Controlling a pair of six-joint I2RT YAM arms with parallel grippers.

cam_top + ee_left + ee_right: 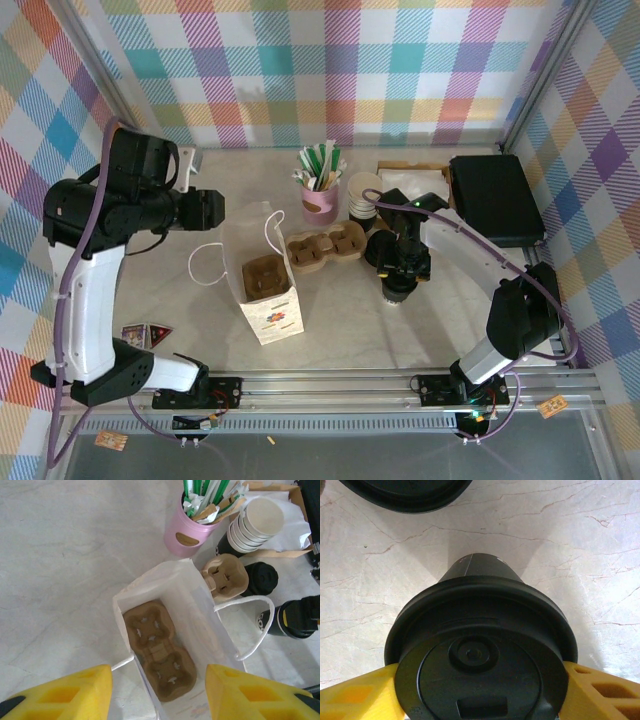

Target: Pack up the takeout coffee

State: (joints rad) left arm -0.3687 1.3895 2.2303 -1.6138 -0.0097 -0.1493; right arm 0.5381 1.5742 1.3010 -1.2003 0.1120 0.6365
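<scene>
Takeout coffee (480,645) sits between your right gripper (480,695) fingers, yellow pads flanking the lid rim both sides; contact looks made, but can't tell if it's truly clamped. Cup stands on the table (600,555), right of the bag. Step in hand: the grasp. Next, I'd judge: firm up, lift straight, carry to white paper bag (190,595), w/ brown pulp carrier (159,650) inside. Lid is glossy black plastic, round; cup tapers downward. Left gripper (157,690) hangs above the bag, jaws apart, empty.
</scene>
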